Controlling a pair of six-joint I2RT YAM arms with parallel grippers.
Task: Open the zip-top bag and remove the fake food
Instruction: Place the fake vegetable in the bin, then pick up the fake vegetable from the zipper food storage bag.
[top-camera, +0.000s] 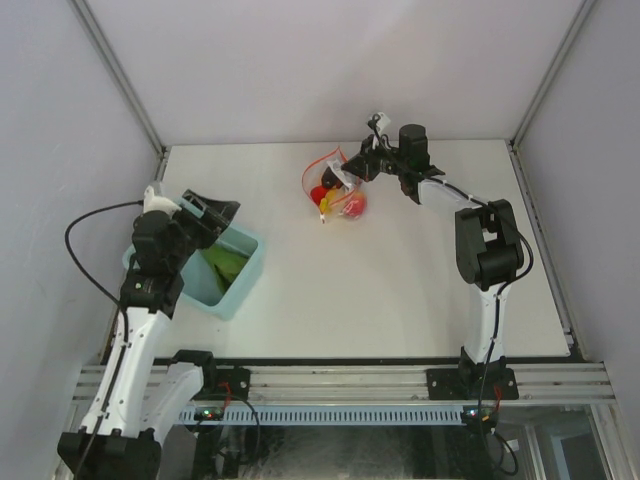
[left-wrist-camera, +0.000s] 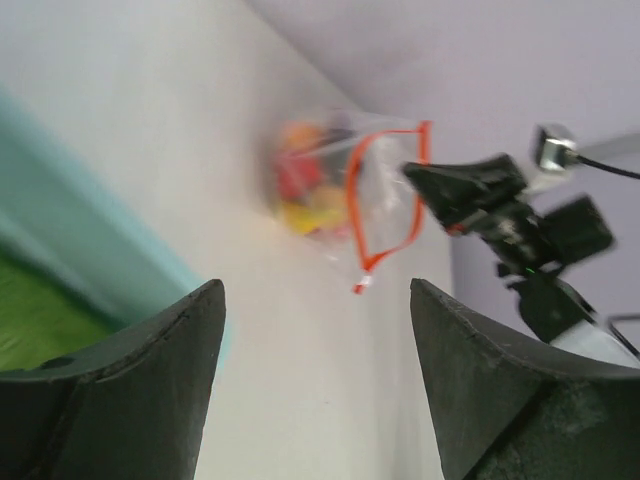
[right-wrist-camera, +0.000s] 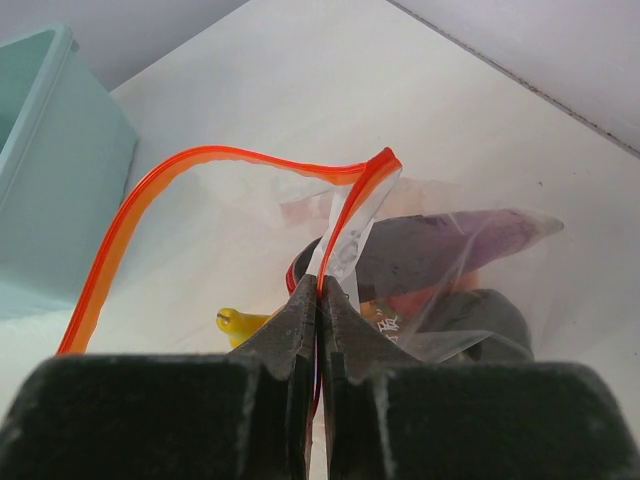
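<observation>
1. Currently, the zip-top bag (top-camera: 340, 195) is found near the far edge of the tabletop (top-camera: 400, 290), about midway along it.
2. The right gripper (right-wrist-camera: 320, 308) is clamped together on the bag's rim, just below the zip strip (right-wrist-camera: 200, 158). The strip is seen as a wide orange loop, so the mouth is judged to be open.
3. The left gripper (left-wrist-camera: 315, 290) is held with its fingers apart and nothing between them, above the light blue bin (top-camera: 248, 272) at the left edge, towards the near-left corner.
4. Progress: the opening step is judged done. The fake food (top-camera: 347, 204) is seen inside the bag: a yellow banana (right-wrist-camera: 240, 322), a dark purple piece (right-wrist-camera: 440, 245), and red and orange items. A green piece (top-camera: 225, 262) lies in the bin and is judged to be already removed. The other pieces are left to be taken out.
5. Room: little margin is left between the bag and the far edge. Open tabletop is available between bag and bin, and towards the near edge.
</observation>
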